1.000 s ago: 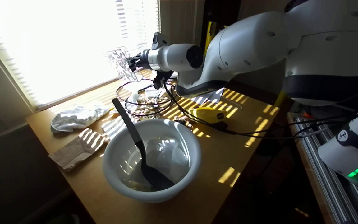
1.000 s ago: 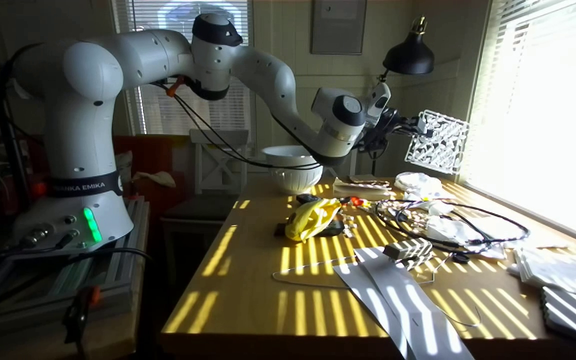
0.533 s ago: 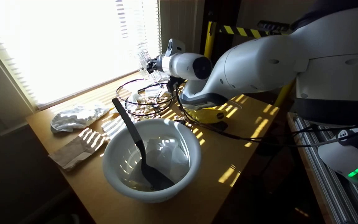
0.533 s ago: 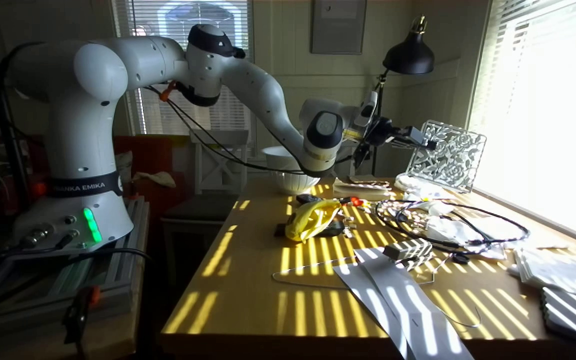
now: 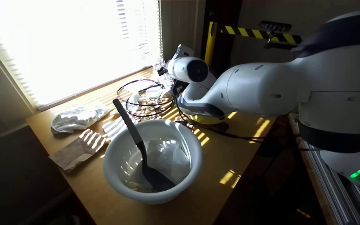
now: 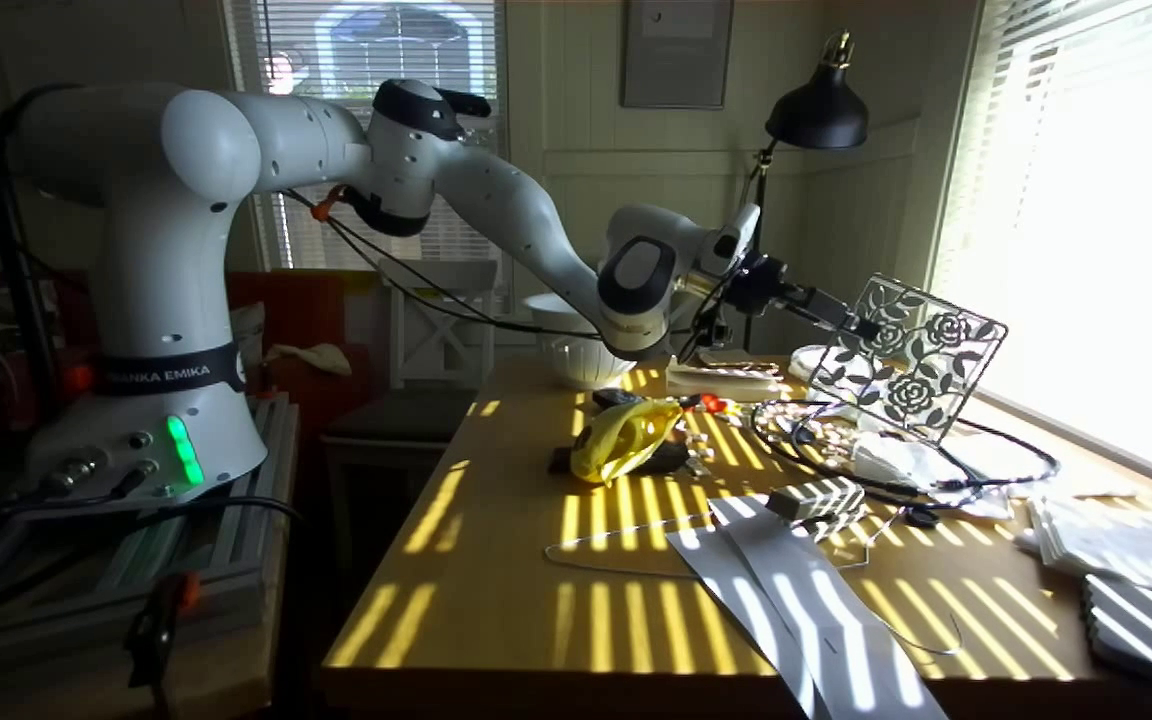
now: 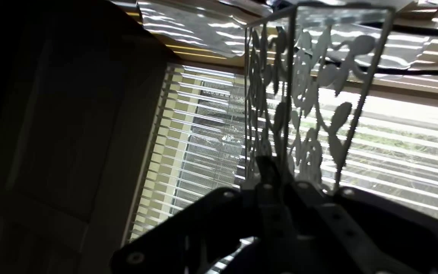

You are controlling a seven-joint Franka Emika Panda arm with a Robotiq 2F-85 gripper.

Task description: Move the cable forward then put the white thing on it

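Gripper: clamped on the white holder, a thin openwork of roses and leaves within straight edges, tilted. Cable: slender, black, in loose round loops on the smooth, wood-toned table, near the holder; whether the two touch, I cannot tell.

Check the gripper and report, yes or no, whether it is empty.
No, in an exterior view the gripper clasps the rose-patterned openwork rack, which it holds tilted.

The window glares white, striping the table with sun amid deep shadow.
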